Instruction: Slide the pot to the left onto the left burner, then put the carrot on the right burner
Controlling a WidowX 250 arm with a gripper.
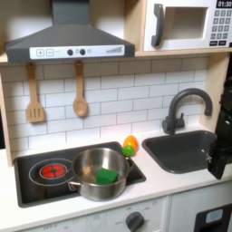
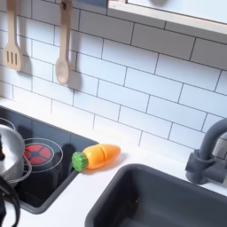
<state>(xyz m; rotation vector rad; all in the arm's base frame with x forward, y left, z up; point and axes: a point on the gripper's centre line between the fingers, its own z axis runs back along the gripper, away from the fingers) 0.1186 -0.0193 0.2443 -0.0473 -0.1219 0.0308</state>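
Gripper [image 1: 220, 156] at the counter's right edge; you cannot tell its opening. Pot [image 1: 100, 174] likely blocks the cooktop's right half, so the carrot [image 1: 130, 145] waits behind.

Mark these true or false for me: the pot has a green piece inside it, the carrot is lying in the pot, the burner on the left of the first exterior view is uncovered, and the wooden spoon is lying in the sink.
1. The pot has a green piece inside it. True.
2. The carrot is lying in the pot. False: it lies outside the pot, at the cooktop's edge towards the sink.
3. The left burner in the first exterior view is uncovered. True: the pot sits to its right.
4. The wooden spoon is lying in the sink. False: it hangs on the tiled wall beside a wooden spatula.
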